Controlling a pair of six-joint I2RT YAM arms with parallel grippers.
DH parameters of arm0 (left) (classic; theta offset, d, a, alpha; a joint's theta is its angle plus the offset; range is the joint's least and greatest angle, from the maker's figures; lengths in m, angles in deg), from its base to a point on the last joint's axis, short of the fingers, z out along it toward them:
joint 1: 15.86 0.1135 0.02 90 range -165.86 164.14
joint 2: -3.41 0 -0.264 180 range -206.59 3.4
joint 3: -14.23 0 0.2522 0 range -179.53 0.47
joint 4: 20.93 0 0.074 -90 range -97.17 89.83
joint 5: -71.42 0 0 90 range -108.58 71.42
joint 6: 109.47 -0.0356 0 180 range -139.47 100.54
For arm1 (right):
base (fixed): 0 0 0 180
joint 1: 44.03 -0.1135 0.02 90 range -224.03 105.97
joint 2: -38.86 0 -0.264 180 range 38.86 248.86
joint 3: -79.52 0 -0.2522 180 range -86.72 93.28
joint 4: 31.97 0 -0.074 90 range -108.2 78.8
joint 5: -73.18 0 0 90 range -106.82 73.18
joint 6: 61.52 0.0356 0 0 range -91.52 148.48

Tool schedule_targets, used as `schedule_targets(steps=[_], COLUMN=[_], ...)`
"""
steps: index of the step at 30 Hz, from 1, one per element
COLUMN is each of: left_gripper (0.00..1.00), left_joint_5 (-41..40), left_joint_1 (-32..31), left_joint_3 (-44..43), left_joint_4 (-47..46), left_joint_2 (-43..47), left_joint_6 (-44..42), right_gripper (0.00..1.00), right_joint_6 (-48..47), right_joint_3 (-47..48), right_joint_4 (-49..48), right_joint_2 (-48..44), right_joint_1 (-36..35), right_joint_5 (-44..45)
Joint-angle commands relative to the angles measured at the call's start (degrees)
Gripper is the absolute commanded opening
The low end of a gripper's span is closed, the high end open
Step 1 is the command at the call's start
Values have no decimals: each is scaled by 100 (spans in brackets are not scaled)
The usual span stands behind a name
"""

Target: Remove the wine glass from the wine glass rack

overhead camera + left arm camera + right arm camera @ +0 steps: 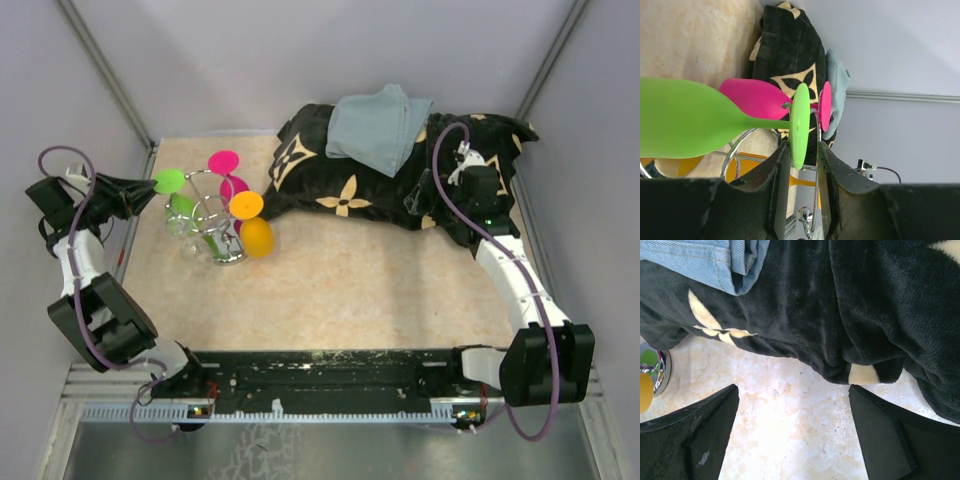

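Hanging on the rack, the green glass is not yet coming off; left fingers are loosely straddling its foot, right fingers are gaping empty.

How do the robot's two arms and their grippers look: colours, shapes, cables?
The left arm and right arm have white links between bulky black joints. A purple cable loops along each. The left gripper and right gripper each have two matte black, wedge-shaped fingers with scuffed edges.
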Motion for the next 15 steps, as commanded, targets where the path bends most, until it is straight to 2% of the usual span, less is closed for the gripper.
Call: schedule_targets(steps=[1, 6, 15], left_gripper=[35, 34, 27], left_joint_5=[-11, 15, 67], left_joint_1=[-35, -53, -71], left_joint_3=[-182, -193, -190], left_joint_4=[-120, -158, -212], left_joint_2=[-107, -150, -204], left_joint_6=[-41, -39, -29], right_gripper=[91, 91, 91], right_joint_6=[40, 40, 40], right_joint_3=[-44, -34, -45], right_joint_4=[-207, -193, -176], right_joint_2=[-131, -149, -173], right_joint_1=[26, 21, 26], right_joint_5=[-2, 19, 44])
